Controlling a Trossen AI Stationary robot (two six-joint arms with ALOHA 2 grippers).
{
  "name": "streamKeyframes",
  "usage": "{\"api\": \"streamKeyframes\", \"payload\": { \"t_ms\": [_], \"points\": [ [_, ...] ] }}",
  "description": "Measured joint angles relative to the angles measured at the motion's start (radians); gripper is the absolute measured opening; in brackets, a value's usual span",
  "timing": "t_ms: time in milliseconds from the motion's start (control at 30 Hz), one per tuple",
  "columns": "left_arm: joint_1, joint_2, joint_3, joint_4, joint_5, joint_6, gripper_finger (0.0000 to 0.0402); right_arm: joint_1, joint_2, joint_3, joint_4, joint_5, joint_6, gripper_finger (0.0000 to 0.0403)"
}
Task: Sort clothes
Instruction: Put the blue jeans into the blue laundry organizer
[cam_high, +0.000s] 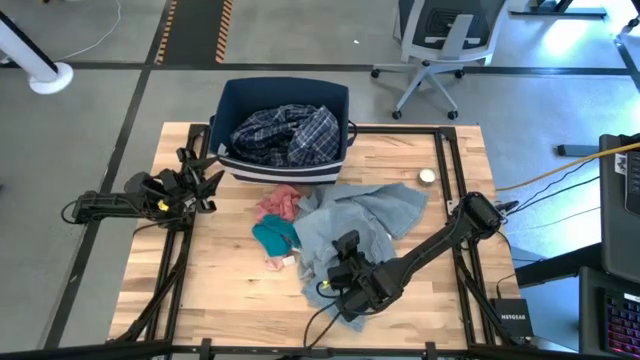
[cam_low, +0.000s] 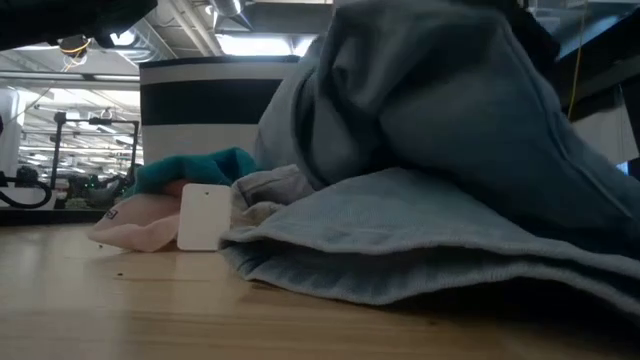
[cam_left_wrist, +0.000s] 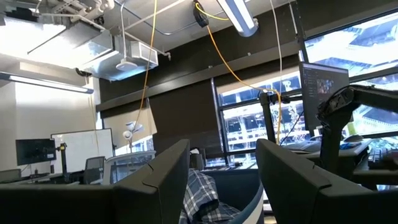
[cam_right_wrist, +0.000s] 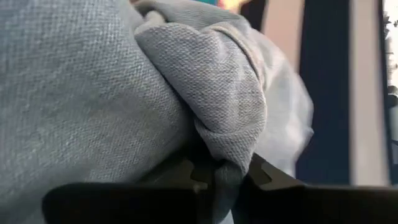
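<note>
A pale blue-grey garment (cam_high: 365, 212) lies crumpled on the wooden table (cam_high: 220, 290), right of centre. Its near-left part is bunched up high (cam_low: 450, 130), and my right gripper (cam_right_wrist: 227, 177) is shut on it there (cam_high: 335, 262). A pink piece (cam_high: 278, 203) and a teal piece (cam_high: 272, 236) lie just left of it, with a white tag (cam_low: 203, 217) beside them. A navy-white plaid shirt (cam_high: 285, 135) lies in the navy bin (cam_high: 232, 100) at the far edge. My left gripper (cam_left_wrist: 224, 186) is open, raised over the table's left edge (cam_high: 208, 178). My right gripper pinches a bunched fold (cam_right_wrist: 231, 146) of the pale blue-grey garment between its two fingers (cam_right_wrist: 264, 175). The fingers slant downward from the table's near right. The fold stands raised, while the garment's far part (cam_high: 400, 200) and lower layers (cam_low: 420, 250) lie on the table.
A small white round object (cam_high: 427, 176) sits on the table at the far right. The bin's striped wall (cam_low: 200, 100) stands behind the small pieces. Bare wood shows at the near left. An office chair (cam_high: 440, 40) stands beyond the far edge.
</note>
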Motion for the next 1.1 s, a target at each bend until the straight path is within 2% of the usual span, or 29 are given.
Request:
{"api": "streamKeyframes", "payload": {
  "t_ms": [67,200,367,533,667,867,1100],
  "points": [
    [0.0,0.0,0.0,0.0,0.0,0.001,0.018,0.008,0.0,0.053,-0.098,0.022,0.038,0.0038],
    [0.0,0.0,0.0,0.0,0.0,0.0,0.018,0.027,-0.001,0.154,-0.263,0.071,0.08,0.0015],
    [0.0,0.0,0.0,0.0,0.0,0.002,0.018,0.026,-0.001,0.276,-0.423,0.109,0.126,0.0024],
    [0.0,0.0,0.0,0.0,0.0,0.0,0.018,0.024,-0.004,0.376,-0.572,0.203,0.133,0.0024],
    [0.0,0.0,0.0,0.0,0.0,0.004,0.018,0.025,-0.041,0.409,-0.58,0.257,0.116,0.0015],
    [0.0,0.0,0.0,0.0,0.0,0.005,0.018,0.02,-0.131,0.413,-0.581,0.348,0.096,0.0025],
    [0.0,0.0,0.0,0.001,0.0,0.007,0.018,-0.032,-0.216,0.413,-0.581,0.392,0.014,0.0018]
  ]
}}
